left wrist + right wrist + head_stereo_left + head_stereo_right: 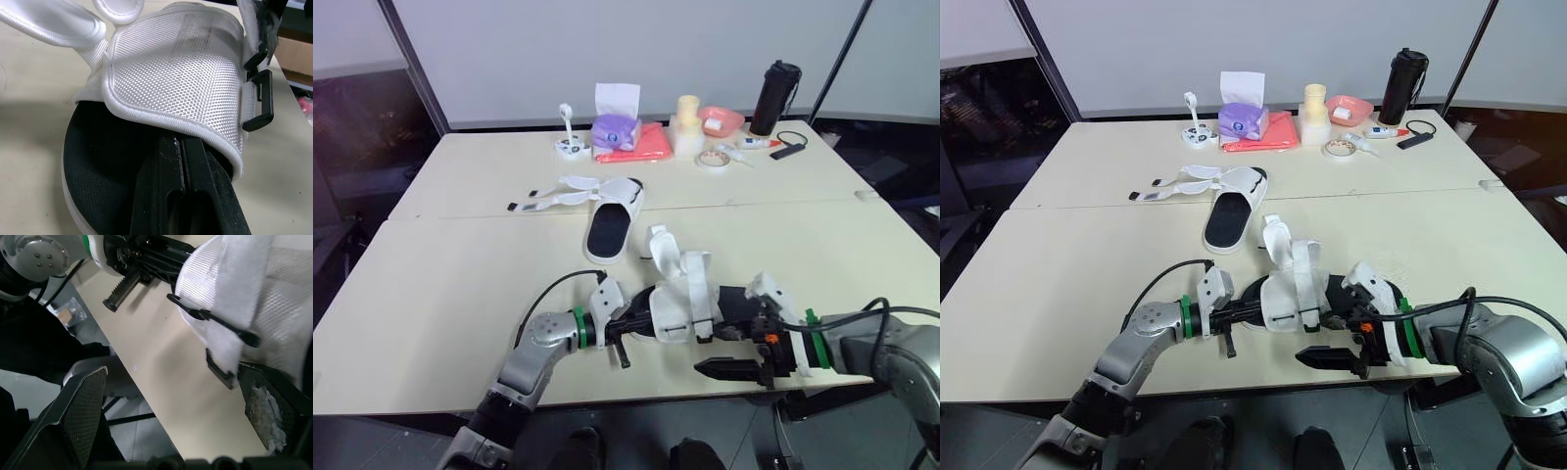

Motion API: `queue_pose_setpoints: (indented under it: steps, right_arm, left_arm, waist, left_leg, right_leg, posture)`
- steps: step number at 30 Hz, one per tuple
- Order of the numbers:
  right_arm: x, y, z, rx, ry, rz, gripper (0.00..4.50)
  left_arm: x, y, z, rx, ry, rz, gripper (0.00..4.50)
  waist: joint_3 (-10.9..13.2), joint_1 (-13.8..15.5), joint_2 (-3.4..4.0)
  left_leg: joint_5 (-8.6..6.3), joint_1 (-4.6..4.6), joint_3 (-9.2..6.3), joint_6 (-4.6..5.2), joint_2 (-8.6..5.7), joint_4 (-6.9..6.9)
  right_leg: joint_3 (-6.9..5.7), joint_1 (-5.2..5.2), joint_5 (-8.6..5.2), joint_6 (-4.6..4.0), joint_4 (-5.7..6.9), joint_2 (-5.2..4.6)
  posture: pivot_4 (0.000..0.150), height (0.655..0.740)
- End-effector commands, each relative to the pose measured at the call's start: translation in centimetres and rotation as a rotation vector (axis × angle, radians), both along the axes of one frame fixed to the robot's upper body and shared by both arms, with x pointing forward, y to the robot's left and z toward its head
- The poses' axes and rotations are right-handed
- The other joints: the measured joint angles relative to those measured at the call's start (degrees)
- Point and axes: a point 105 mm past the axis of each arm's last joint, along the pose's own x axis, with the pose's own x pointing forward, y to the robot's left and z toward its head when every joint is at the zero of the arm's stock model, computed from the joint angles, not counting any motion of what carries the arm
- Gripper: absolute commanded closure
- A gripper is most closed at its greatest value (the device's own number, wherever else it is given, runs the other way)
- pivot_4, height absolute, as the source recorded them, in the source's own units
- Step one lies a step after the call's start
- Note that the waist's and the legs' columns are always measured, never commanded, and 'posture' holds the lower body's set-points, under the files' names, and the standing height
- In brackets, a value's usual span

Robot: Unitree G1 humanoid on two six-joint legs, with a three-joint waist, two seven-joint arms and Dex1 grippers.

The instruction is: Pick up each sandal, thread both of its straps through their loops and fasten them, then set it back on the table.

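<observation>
The near sandal, white mesh straps over a black footbed, lies near the table's front edge between my two grippers. My left gripper is shut on its left side, and its fingers run under the white upper next to the black loops. My right gripper stands open at the sandal's right side. One of its fingers hangs just inside the table edge, and the strap with its loops lies between the two. The second sandal rests mid-table with its straps spread out to the left.
At the back of the table stand a purple tissue box, a red cloth, a cream container, a pink bowl, a tape roll and a black bottle. The table's front edge lies just under both grippers.
</observation>
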Motion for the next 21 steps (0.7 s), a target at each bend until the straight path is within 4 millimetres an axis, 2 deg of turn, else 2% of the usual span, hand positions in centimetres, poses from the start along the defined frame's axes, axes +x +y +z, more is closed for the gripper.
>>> queue_pose_setpoints:
  steps: [1, 4, 9, 11, 15, 21]
  right_arm:
    - [0.4, 0.9, 0.5, 0.031, -0.021, 0.016, 0.03]
    - [0.7, 1.1, 0.3, 0.032, -0.016, 0.010, 0.87]
    - [1.3, 0.8, -0.6, 0.009, 0.008, -0.011, 3.36]
    - [0.8, 0.4, -1.4, -0.025, 0.027, -0.002, 4.43]
    - [-1.0, 0.2, -2.7, -0.058, 0.074, 0.051, 4.47]
    - [-4.9, 0.0, -4.1, -0.117, 0.121, 0.172, 4.47]
  left_arm:
    - [-0.5, -0.2, -1.0, 0.030, 0.033, -0.009, 4.50]
    - [-0.5, -0.2, -1.0, 0.029, 0.034, -0.009, 4.50]
    - [-0.5, -0.2, -1.0, 0.029, 0.035, -0.007, 4.50]
    - [-0.5, -0.2, -1.0, 0.028, 0.035, -0.007, 4.50]
    - [-0.5, -0.2, -1.0, 0.027, 0.036, -0.005, 4.50]
    - [-0.6, -0.2, -1.1, 0.024, 0.039, -0.002, 4.50]
  waist:
    - [0.0, 0.0, 0.00]
    - [0.0, 0.0, 0.00]
    - [0.0, 0.0, 0.00]
    - [0.0, 0.1, 0.00]
    - [0.0, 0.1, 0.00]
    - [0.0, 0.2, 0.00]
  left_leg:
    - [0.00, 0.00, 0.00, 0.00, 0.00, 0.00]
    - [0.00, 0.00, 0.00, 0.00, 0.00, 0.00]
    - [-0.01, 0.00, -0.01, 0.01, 0.00, -0.02]
    - [-0.02, -0.01, -0.01, 0.02, 0.00, -0.02]
    - [-0.03, -0.01, -0.01, 0.04, -0.01, -0.02]
    - [-0.04, -0.01, 0.00, 0.04, 0.00, -0.01]
  right_leg:
    - [0.00, 0.00, 0.00, 0.00, 0.00, 0.00]
    - [0.00, -0.01, 0.00, 0.00, 0.00, 0.00]
    - [-0.01, -0.01, -0.01, -0.01, -0.01, 0.00]
    - [-0.01, -0.02, 0.00, 0.00, -0.01, 0.00]
    - [-0.02, -0.01, -0.01, 0.01, -0.03, 0.00]
    - [-0.02, 0.01, -0.05, -0.01, -0.04, 0.00]
  posture:
    - [0.150, 0.7400]
    - [0.150, 0.7400]
    - [0.150, 0.7400]
    - [0.150, 0.7400]
    - [0.150, 0.7400]
    - [0.150, 0.7400]
